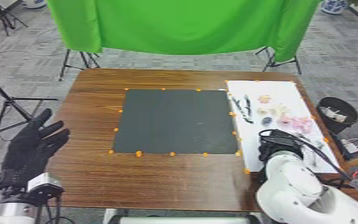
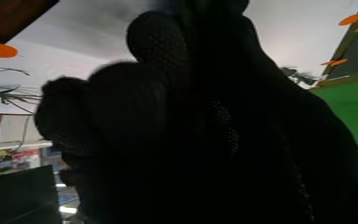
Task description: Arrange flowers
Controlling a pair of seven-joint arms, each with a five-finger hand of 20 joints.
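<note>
In the head view, we have a brown wooden surface [image 1: 87, 172] with a smooth, dark rectangular mat [image 1: 175, 122] lying flat on it. Just beside the mat, on the robot's right, is a white sheet [image 1: 238, 86], and here are the flowers: ruffled pink blooms [image 1: 297, 122], with pale cream blooms [image 1: 273, 109] beyond them and a peach bloom [image 1: 264, 99] farther off still. Between the blooms and the mat lie slim dark stems [image 1: 246, 106], their long axis running away from the robot, the far ends leaning a touch to the left. Orange dots [image 1: 139, 153] sit along the edges of mat and sheet. Over at the left edge of the surface, the left hand [image 1: 33, 145] is open, fingers loosely straight, nothing in it. The right hand [image 1: 280, 145] is over the near part of the sheet, close to the pink blooms; it is nearly closed, but whether it has hold of anything, I can't tell.

To the right wrist view: knitted black fabric with a pebbled texture up close, the white sheet behind, and thin-leaved green sprigs [image 2: 15, 94] lying on it, apart from the hand. Smooth green cloth [image 2: 346, 117] beyond.
</note>
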